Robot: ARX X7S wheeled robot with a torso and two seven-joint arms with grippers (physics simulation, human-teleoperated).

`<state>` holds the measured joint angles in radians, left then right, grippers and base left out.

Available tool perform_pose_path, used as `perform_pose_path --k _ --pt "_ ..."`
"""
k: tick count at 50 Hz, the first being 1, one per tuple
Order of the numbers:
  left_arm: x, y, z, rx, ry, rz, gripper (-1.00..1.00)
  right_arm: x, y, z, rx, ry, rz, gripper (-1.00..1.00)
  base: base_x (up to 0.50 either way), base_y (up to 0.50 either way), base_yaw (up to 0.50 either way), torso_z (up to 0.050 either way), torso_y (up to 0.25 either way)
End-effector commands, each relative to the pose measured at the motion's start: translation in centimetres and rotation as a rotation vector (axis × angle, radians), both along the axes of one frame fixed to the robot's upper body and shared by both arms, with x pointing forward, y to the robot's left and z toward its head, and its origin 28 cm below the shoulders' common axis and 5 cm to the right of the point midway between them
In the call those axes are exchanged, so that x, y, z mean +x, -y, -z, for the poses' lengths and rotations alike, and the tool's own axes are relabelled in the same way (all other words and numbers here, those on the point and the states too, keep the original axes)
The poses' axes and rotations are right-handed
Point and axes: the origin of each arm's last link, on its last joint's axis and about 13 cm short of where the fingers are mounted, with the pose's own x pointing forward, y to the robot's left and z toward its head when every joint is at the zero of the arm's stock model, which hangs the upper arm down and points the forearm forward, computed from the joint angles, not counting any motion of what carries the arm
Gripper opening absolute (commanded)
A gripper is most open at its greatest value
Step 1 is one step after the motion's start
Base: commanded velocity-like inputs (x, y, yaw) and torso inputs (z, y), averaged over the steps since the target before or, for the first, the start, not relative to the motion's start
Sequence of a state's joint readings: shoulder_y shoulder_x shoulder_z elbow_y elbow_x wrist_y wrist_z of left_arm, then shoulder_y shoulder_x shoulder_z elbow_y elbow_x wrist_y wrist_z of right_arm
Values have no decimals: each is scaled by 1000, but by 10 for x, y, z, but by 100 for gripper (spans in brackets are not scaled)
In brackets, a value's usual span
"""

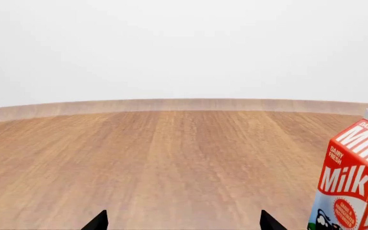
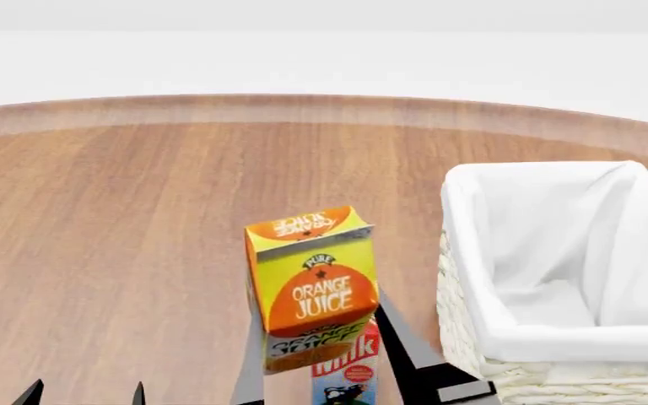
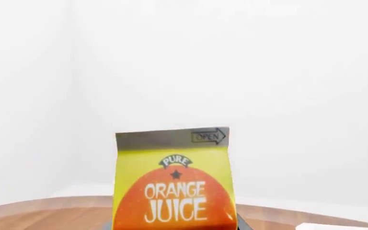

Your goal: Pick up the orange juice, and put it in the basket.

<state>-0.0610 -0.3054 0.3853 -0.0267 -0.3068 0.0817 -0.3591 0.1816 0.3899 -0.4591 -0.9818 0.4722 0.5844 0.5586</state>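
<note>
In the head view the orange juice (image 2: 310, 283) sits low and centre in the frame, raised clear of the wooden table (image 2: 110, 236) and leaning a little, its gable top toward the camera. Dark fingers of the right gripper (image 2: 324, 371) run up either side of its lower half, so the jaws look closed onto the carton's flanks, though the contact itself sits at the frame's bottom edge and is partly hidden. The right wrist view agrees: the carton fills the lower centre with its base flanked by dark finger edges. The lift probably serves to clear the milk carton (image 2: 344, 371), whose red and white face shows directly below the juice, and to rise above the basket (image 2: 459, 278) rim. That basket occupies the right side of the frame, its white liner (image 2: 560, 245) folded over the rim and its inside bare, close beside the carton but not touching. The left gripper (image 1: 182, 223) shows only two dark fingertips set wide apart at the bottom of its wrist view, holding nothing, parked out of the way over bare wood.
</note>
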Motion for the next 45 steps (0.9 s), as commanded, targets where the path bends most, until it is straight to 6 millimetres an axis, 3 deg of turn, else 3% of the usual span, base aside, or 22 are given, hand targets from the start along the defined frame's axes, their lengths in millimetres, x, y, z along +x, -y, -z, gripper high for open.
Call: perform_pose_path --k 1,29,45 --pt "0 0 0 0 0 0 100 3 6 -20 -11 77 34 -100 0 0 0 0 0" --pt "0 0 0 0 0 0 100 14 24 -44 6 128 121 -100 0 0 0 0 1" --pt "0 0 0 0 0 0 100 24 38 -43 9 117 184 -100 0 0 0 1 1"
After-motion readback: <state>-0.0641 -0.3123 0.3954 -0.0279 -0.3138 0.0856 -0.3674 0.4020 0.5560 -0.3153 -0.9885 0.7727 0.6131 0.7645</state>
